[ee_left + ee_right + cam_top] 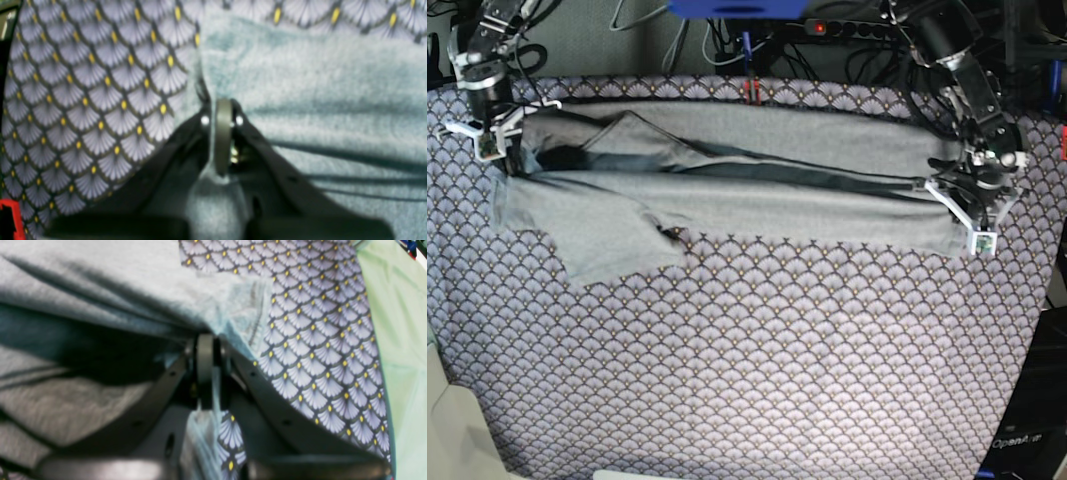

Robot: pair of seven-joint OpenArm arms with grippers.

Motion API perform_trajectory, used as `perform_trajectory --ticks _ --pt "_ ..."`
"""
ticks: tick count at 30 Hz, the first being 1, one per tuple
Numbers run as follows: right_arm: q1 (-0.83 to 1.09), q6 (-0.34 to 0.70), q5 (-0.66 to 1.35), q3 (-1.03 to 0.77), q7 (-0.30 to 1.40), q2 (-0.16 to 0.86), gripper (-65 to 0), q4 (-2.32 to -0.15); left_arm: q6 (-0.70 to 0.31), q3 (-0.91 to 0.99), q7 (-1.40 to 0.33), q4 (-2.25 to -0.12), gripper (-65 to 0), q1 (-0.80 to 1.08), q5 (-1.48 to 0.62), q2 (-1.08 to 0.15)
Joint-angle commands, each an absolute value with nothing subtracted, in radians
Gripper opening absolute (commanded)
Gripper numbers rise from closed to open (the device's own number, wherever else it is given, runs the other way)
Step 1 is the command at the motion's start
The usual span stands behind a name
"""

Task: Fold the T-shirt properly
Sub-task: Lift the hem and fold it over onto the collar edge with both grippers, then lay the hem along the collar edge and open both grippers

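Stretched across the far half of the fan-scale tablecloth (757, 360): the grey T-shirt (727, 200), folded lengthwise into a long band running from the left side of the base view to the right; one short sleeve (612, 245) spilling toward the near edge at the band's left end, with a dark gap just beside it at the fold.

At the band's right end in the base view: the left gripper (222, 110), jaws pressed together and pinching the T-shirt's edge, a strip of grey knit caught between the pads and trailing down toward the camera; cloth pattern to one side, grey knit to the other.

At the band's left end: the right gripper (206, 340), likewise closed tight on a pale bunched edge of the T-shirt, shaded folds hanging beside it; pale green sheet (400, 340) beyond the tablecloth's border.
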State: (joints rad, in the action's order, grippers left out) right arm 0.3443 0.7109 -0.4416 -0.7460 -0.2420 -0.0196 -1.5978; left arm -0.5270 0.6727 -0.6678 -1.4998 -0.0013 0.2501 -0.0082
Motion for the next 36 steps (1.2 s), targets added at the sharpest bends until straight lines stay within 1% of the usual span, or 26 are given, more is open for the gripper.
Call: perform_trajectory --ticks 1,12,22,24,26,27,29,33,36 --pt "0.348 0.698 -0.426 -0.762 -0.274 -0.008 -65.0 -1.615 -0.518 0.674 -0.648 -1.518 -65.0 -0.018 0.249 -0.021" --pt "0.392 0.698 -0.426 -0.766 -0.277 -0.007 -65.0 -1.557 -0.518 0.674 -0.645 -1.448 -65.0 -0.004 0.249 -0.022" --pt "0.404 0.698 -0.426 -0.768 -0.275 -0.008 -65.0 -1.552 -0.519 0.674 -0.650 -1.460 -64.8 0.012 0.249 -0.022" --pt "0.404 0.698 -0.427 -0.768 -0.274 -0.008 -64.9 -1.552 -0.519 0.674 -0.644 -1.460 -58.0 0.012 0.249 -0.022" --pt "0.406 0.698 -0.429 -0.768 -0.274 -0.008 -64.9 -1.552 -0.521 0.674 -0.644 -1.461 -48.1 0.013 0.249 -0.022" --pt "0.406 0.698 -0.429 -0.768 -0.274 -0.008 -64.9 -1.552 -0.532 0.674 -0.644 -1.461 -43.9 0.021 0.249 -0.022" --pt "0.407 0.698 -0.429 -0.769 -0.274 -0.008 -64.9 -1.554 -0.595 0.674 -0.644 -1.477 -36.4 0.028 0.248 -0.021" --pt "0.403 0.698 -0.427 -0.809 -0.274 -0.008 -65.0 -1.554 -0.682 0.697 -0.651 -1.524 -29.1 0.030 0.249 -0.008" --pt "0.384 0.698 -0.426 -0.848 -0.269 -0.010 -65.0 -1.550 -0.696 0.750 -0.647 -1.540 -27.2 0.028 0.257 0.016"
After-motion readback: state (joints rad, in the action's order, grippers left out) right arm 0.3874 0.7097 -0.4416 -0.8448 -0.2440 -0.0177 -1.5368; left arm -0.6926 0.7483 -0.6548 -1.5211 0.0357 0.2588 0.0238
